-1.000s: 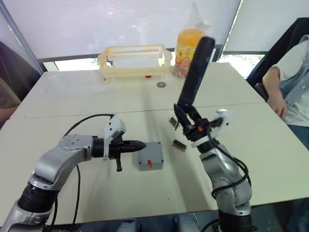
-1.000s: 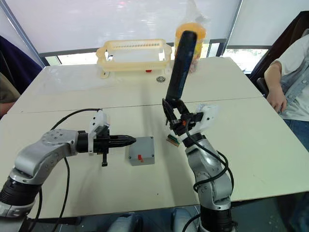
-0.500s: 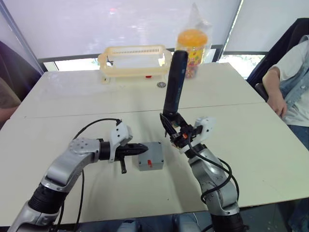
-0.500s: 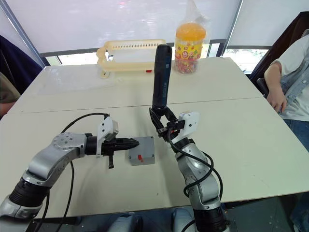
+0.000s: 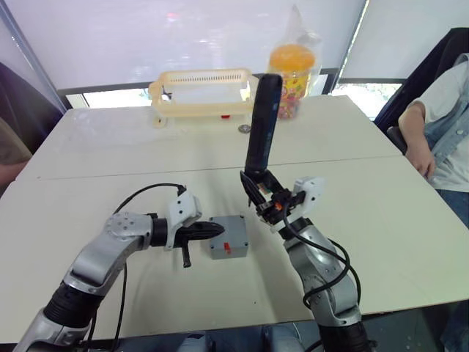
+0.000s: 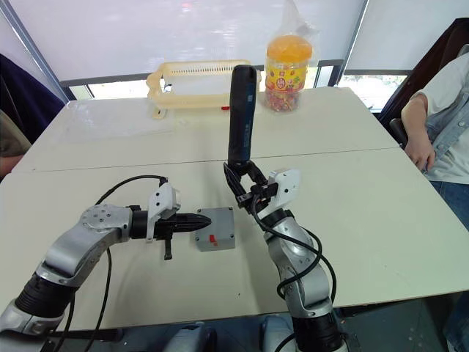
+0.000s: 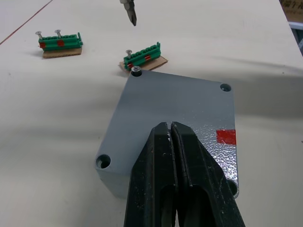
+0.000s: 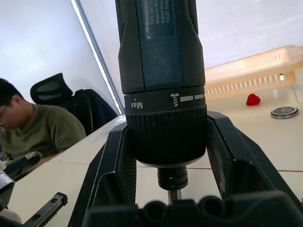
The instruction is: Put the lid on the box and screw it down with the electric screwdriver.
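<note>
The grey box (image 5: 238, 249) with a small red mark stands on the table, and the flat grey lid (image 7: 175, 101) lies on top of it. One screw (image 7: 136, 71) sits in a corner hole; the other corner holes in view are empty. My left gripper (image 5: 216, 230) is shut, its tips resting on the lid's left edge. My right gripper (image 5: 260, 192) is shut on the electric screwdriver (image 5: 262, 121), which it holds nearly upright just behind and to the right of the box. The bit tip (image 7: 130, 12) hangs above the table beyond the box.
Two green screw holders (image 7: 59, 43) (image 7: 144, 54) lie to the right of the box, one of them farther back. A yellow basket (image 5: 205, 92), an orange-lidded jar (image 5: 287, 70) and a metal ring (image 5: 244, 128) stand at the far edge. One person (image 5: 440, 125) sits at the right, another (image 8: 33, 127) at the left.
My right arm has carried the screwdriver left, close to the box, and stood it more upright. My left gripper has come down a little.
</note>
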Motion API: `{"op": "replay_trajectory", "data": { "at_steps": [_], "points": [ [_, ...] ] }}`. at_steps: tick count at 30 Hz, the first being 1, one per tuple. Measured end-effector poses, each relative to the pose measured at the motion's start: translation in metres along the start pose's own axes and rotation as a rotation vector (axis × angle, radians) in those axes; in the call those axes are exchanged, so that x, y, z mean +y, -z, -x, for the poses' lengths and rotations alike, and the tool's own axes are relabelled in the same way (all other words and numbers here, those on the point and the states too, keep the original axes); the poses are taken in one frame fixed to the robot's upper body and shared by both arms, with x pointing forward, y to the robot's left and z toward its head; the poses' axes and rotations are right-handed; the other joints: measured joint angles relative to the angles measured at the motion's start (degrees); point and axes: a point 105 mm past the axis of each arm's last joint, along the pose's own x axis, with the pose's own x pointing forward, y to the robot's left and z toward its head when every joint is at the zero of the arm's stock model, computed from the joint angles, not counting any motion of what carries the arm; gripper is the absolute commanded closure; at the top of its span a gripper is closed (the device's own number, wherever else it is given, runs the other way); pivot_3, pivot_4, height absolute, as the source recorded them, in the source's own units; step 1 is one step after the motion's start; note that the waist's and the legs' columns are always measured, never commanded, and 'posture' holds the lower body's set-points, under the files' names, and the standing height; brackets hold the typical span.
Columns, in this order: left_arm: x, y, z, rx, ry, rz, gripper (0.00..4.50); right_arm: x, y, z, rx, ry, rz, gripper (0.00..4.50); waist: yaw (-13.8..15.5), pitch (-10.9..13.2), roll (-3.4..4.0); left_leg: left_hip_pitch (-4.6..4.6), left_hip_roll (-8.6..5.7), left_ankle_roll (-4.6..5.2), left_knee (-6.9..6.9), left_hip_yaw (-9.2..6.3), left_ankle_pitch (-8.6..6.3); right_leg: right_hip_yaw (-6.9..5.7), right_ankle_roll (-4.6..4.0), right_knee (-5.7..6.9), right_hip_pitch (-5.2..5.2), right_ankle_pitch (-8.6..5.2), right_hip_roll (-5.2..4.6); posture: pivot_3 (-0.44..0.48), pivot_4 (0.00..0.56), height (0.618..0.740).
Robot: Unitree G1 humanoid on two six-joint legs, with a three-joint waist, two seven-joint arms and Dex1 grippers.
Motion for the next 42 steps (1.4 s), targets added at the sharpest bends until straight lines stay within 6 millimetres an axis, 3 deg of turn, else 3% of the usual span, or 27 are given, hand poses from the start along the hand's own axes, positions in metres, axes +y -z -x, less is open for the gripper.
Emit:
{"op": "replay_trajectory", "data": {
  "at_steps": [8,31,42],
  "points": [
    [-0.003,-0.002,-0.005,0.033,0.017,-0.013,4.46,0.008,0.004,0.002,0.003,-0.021,0.016,2.86,0.03,-0.01,-0.01,0.13,0.0,0.0,0.01,-0.01,0.0,-0.01,0.0,-0.05,0.18,0.0,0.0,0.0,0.15,0.74],
    [-0.005,-0.003,-0.005,0.039,0.025,-0.014,4.46,0.006,0.024,0.005,0.051,-0.012,0.009,2.86,0.02,-0.03,-0.01,0.14,0.0,0.0,0.01,-0.02,0.0,-0.01,0.0,-0.05,0.19,0.0,0.0,0.0,0.15,0.74],
    [-0.006,-0.003,-0.005,0.043,0.018,-0.009,4.46,0.006,0.024,0.003,0.039,-0.015,0.018,2.86,0.02,-0.03,-0.01,0.15,0.0,0.0,0.02,-0.03,0.0,-0.01,0.0,-0.04,0.19,0.0,0.0,0.0,0.15,0.74]
  ]
}}
